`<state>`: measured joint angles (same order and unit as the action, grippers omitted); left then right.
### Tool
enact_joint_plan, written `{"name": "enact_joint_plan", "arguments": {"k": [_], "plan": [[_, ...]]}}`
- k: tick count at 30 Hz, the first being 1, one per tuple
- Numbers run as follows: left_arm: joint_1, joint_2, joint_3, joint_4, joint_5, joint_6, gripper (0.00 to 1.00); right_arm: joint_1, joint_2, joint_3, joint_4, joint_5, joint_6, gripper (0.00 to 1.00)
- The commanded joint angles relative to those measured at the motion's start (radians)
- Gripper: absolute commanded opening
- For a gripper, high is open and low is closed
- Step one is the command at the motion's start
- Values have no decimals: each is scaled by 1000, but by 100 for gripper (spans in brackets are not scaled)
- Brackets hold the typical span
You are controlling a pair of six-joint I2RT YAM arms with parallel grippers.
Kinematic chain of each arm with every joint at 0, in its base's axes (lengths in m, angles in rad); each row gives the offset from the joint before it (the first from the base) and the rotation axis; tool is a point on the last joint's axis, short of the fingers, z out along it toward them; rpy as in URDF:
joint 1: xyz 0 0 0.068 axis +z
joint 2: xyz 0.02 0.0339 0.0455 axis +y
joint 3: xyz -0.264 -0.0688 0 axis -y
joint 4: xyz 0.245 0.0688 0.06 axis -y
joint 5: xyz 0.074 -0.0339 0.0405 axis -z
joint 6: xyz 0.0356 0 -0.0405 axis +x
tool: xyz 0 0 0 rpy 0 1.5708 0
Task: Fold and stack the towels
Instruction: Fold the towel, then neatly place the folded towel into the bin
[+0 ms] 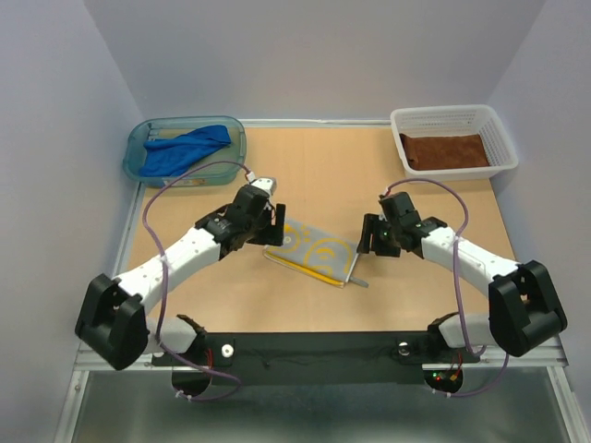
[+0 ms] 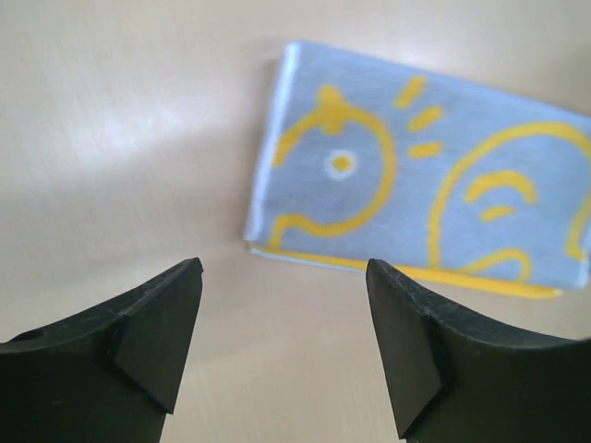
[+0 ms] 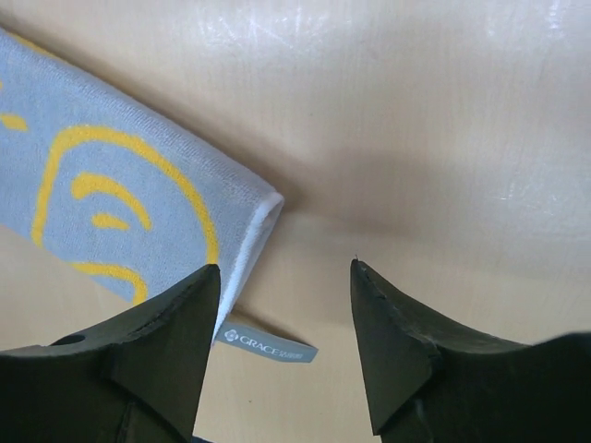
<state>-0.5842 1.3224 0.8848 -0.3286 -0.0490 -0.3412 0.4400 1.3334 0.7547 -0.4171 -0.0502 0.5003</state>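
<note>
A folded towel (image 1: 314, 251), grey-white with yellow drawings, lies flat at the table's middle. My left gripper (image 1: 274, 224) hovers at its left end, jaws open; the left wrist view shows this towel (image 2: 416, 194) just beyond the open left gripper (image 2: 284, 277), with only bare table between the fingers. My right gripper (image 1: 369, 240) stands open at the right end; in the right wrist view the towel's corner (image 3: 111, 212) and its grey label (image 3: 268, 343) lie by the left finger of that gripper (image 3: 284, 272). A blue towel (image 1: 189, 148) is bunched in the tub. A rust-brown towel (image 1: 448, 150) lies folded in the basket.
The teal tub (image 1: 137, 164) stands at the back left corner and the white basket (image 1: 503, 138) at the back right. Pale walls close in the table on three sides. A metal rail runs along the table's near edge.
</note>
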Motion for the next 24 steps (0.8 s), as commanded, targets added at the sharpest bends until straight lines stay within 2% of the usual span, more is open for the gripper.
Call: {"name": "enact_joint_plan", "arguments": {"k": [1, 3, 4, 5, 6, 8, 10, 11, 15, 20, 24], "plan": [[-145, -112, 31, 25, -49, 111, 83, -61, -31, -12, 11, 26, 40, 67], [-207, -120, 31, 54, -28, 134, 83, -92, -51, -21, 12, 39, 64, 75], [-283, -109, 34, 83, -32, 151, 83, -131, -60, -28, 11, 44, 75, 80], [-320, -97, 39, 97, -41, 159, 83, -156, -68, -40, 11, 46, 83, 89], [-357, -57, 60, 117, -54, 168, 83, -181, -86, -46, 11, 32, 89, 90], [-469, 25, 91, 126, -84, 200, 83, -260, -103, -64, 12, -23, 92, 91], [-529, 88, 146, 134, -103, 226, 83, -314, -123, -74, 11, -46, 92, 91], [-572, 119, 164, 134, -113, 247, 80, -328, -129, -80, 11, -63, 92, 92], [-629, 288, 262, 114, -135, 297, 73, -343, -146, -106, 14, -88, 92, 92], [-664, 399, 364, 70, -127, 372, 69, -345, -154, -121, 12, -111, 83, 92], [-687, 471, 410, 30, -118, 413, 63, -343, -154, -126, 12, -112, 75, 92]]}}
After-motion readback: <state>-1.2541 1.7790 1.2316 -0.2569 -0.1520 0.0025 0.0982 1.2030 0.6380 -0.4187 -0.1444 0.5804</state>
